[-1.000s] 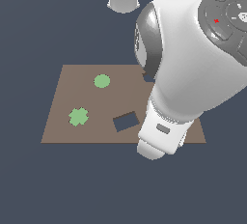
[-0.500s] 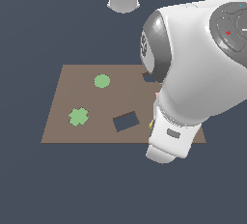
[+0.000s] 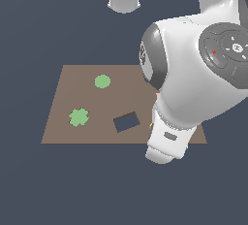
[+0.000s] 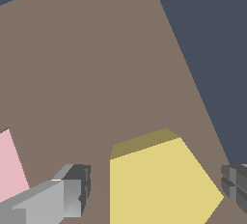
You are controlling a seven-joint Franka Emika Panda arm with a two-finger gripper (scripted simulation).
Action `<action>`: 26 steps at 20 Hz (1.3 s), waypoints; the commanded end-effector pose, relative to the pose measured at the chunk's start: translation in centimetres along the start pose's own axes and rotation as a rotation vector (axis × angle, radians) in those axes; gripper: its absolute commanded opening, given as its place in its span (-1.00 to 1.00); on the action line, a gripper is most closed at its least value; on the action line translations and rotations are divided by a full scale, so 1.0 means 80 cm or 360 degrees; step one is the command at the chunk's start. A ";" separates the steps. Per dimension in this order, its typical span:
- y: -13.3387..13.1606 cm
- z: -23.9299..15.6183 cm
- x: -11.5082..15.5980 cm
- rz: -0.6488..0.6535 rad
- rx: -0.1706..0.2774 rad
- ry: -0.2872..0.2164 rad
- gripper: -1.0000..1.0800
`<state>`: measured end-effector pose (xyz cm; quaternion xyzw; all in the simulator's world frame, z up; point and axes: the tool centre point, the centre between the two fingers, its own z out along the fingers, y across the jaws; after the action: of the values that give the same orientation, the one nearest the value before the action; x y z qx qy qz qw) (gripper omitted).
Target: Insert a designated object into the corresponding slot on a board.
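Between the two spread fingers of the gripper (image 4: 157,194), in the wrist view, sits the yellow pentagon block (image 4: 159,182), thick and solid, resting on the brown board (image 4: 96,63). One light grey finger (image 4: 53,199) stands clear of the block on one side, and the dark pad of the other finger (image 4: 236,187) lies just off the block's pointed corner on the other; the jaws are wide apart and neither one visibly touches the block. Beside the grey finger, part of a flat pink shape (image 4: 9,170) shows at the picture's edge. From the exterior view, the arm's bulky white body (image 3: 193,88) covers much of the board, with its far corner, on the exterior view's right, so the gripper itself is hidden there, and only a sliver of yellow (image 3: 151,125) peeks out beside the wrist. On the open part of the board lie a green disc (image 3: 102,81) toward the far edge, a green cross (image 3: 79,117) toward the exterior view's left edge, and a dark rectangular hole (image 3: 127,121) near the front edge, just beside the arm. No pentagon slot can be made out in either view.
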<state>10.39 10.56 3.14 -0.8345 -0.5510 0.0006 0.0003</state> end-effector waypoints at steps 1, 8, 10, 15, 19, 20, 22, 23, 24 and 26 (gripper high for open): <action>0.000 0.002 0.000 -0.0001 -0.0002 0.0001 -1.00; 0.000 0.002 0.000 -0.0001 -0.0002 0.0001 -1.00; 0.000 0.002 0.000 -0.0001 -0.0002 0.0001 -1.00; 0.001 -0.005 0.001 -0.0001 -0.0002 0.0001 -1.00; -0.001 -0.002 0.000 -0.0009 -0.0001 0.0001 -1.00; -0.002 -0.002 0.000 -0.0015 -0.0001 0.0001 -1.00; -0.005 -0.002 0.001 -0.0033 -0.0001 0.0001 -1.00; -0.008 -0.002 0.001 -0.0045 -0.0001 0.0001 -1.00; -0.010 -0.002 0.001 -0.0058 -0.0001 0.0001 -1.00; -0.016 -0.003 0.001 -0.0091 -0.0001 0.0001 -1.00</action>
<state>9.53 10.95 3.31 -0.8226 -0.5686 0.0005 0.0002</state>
